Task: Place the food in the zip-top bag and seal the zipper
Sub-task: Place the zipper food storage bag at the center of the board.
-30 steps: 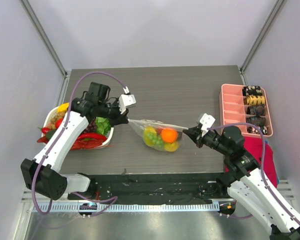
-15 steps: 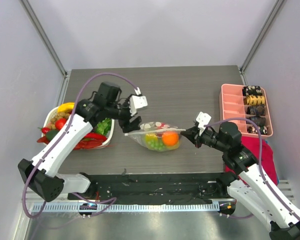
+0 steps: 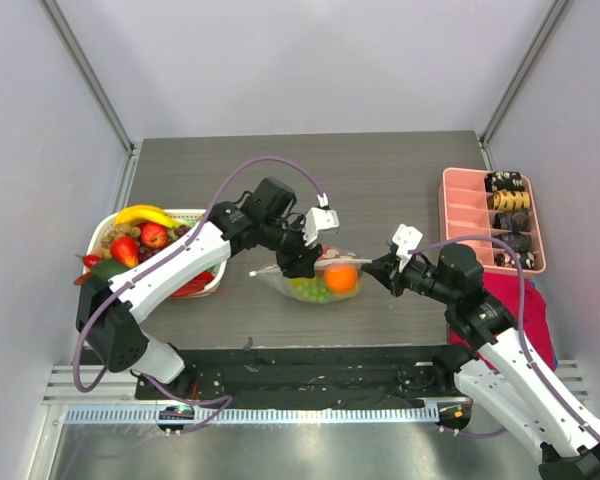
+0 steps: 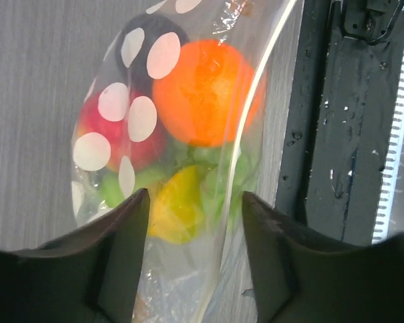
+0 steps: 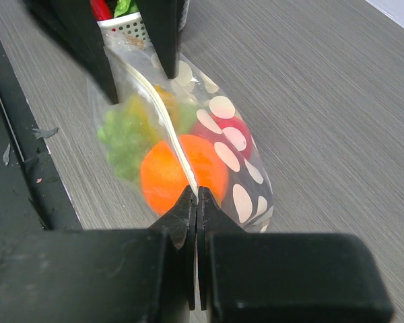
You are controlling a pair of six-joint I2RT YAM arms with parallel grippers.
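The zip-top bag (image 3: 315, 282) lies mid-table, clear with white dots, holding the food: an orange (image 3: 341, 278), green pieces, a yellow fruit (image 4: 177, 212) and a red fruit (image 4: 113, 138). My left gripper (image 3: 302, 262) hovers over the bag's middle. It is open, its fingers (image 4: 114, 256) straddling the bag's mouth edge, where the zipper (image 4: 241, 168) runs between them without being pinched. My right gripper (image 5: 196, 195) is shut on the zipper's right end, just right of the orange (image 5: 163, 176). The bag's mouth edge stands raised between the two grippers.
A white basket (image 3: 212, 283) with more toy fruit and vegetables stands at the left. A pink divided tray (image 3: 465, 215) of rolled patterned socks sits at the right, a red cloth (image 3: 515, 300) below it. A black strip (image 3: 310, 370) lines the near edge.
My left gripper let go of the bag's left end, opened, and travelled right along the mouth edge to the bag's middle. The bag stayed about where it was. The right gripper kept its grip.
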